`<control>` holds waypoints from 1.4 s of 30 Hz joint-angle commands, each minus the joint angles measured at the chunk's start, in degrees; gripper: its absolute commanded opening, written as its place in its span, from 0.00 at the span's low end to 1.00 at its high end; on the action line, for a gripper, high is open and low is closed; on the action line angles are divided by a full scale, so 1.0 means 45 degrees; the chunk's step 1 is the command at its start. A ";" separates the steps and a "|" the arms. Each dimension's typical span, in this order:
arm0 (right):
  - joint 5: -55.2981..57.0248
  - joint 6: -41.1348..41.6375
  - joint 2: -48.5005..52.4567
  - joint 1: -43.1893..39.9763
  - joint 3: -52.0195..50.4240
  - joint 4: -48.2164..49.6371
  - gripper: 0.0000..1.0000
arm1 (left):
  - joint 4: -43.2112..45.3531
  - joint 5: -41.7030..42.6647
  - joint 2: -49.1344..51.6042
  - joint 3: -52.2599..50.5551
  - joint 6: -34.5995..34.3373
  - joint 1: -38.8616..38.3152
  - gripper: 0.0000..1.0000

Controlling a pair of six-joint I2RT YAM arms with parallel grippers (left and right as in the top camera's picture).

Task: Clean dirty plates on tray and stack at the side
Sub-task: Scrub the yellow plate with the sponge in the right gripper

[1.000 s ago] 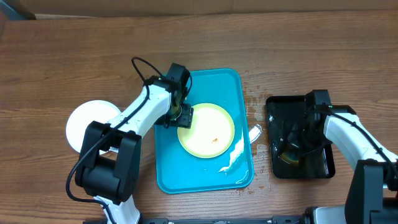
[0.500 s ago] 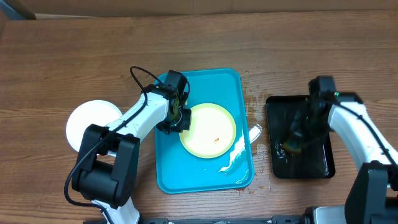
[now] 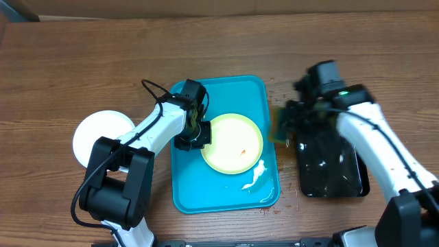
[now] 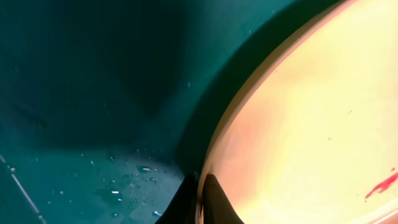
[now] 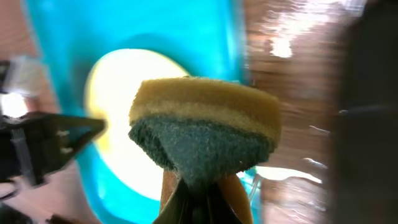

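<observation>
A pale yellow-green plate (image 3: pixel 233 143) with a small orange-red speck lies in the turquoise tray (image 3: pixel 230 89). My left gripper (image 3: pixel 198 134) is shut on the plate's left rim; in the left wrist view the fingertips (image 4: pixel 214 200) pinch the rim of the plate (image 4: pixel 311 124) above the wet tray (image 4: pixel 93 93). A white plate (image 3: pixel 96 137) sits on the table left of the tray. My right gripper (image 3: pixel 282 127), blurred, hangs at the tray's right edge. It is shut (image 5: pixel 202 208) on a yellow-and-green sponge (image 5: pixel 205 124), with the plate (image 5: pixel 118 87) behind it.
A black tray (image 3: pixel 329 171) holding water stands to the right of the turquoise one. White glare (image 3: pixel 255 177) streaks the turquoise tray's near right part. Water drops (image 3: pixel 281 103) spot the wood between the two trays.
My right arm has lifted the sponge out of the black tray and swung left to the turquoise tray's edge. My left gripper has closed on the plate's rim, nudging the plate slightly right.
</observation>
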 commanded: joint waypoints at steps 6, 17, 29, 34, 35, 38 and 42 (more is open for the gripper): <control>0.2458 0.4731 0.0850 0.3711 -0.0466 0.2540 0.04 | -0.0219 -0.0034 0.0180 -0.0301 -0.0937 -0.0039 0.04; 0.2803 0.6533 0.3784 0.5081 -0.0476 0.3147 0.04 | -0.0136 -0.0219 0.0180 -0.0301 -0.0962 -0.0034 0.05; 0.5231 0.6596 0.3900 0.3123 -0.0476 -0.0291 0.04 | -0.0155 -0.1093 0.0180 -0.0301 -0.1156 0.0000 0.04; 0.5333 0.5416 0.3696 0.2739 -0.0248 -0.0568 0.04 | -0.0257 -0.1486 0.0180 -0.0301 -0.1156 0.0000 0.04; 0.5333 0.5090 0.3580 0.2739 -0.0146 -0.0573 0.04 | -0.0262 -0.1486 0.0180 -0.0301 -0.1156 0.0000 0.04; 0.5328 0.3789 0.2788 0.2744 0.0330 -0.0573 0.04 | -0.0267 -0.1520 0.0180 -0.0301 -0.1151 0.0000 0.04; 0.5333 0.3347 0.1598 0.2608 0.0554 -0.0583 0.04 | -0.0262 -0.1530 0.0180 -0.0301 -0.1151 0.0000 0.04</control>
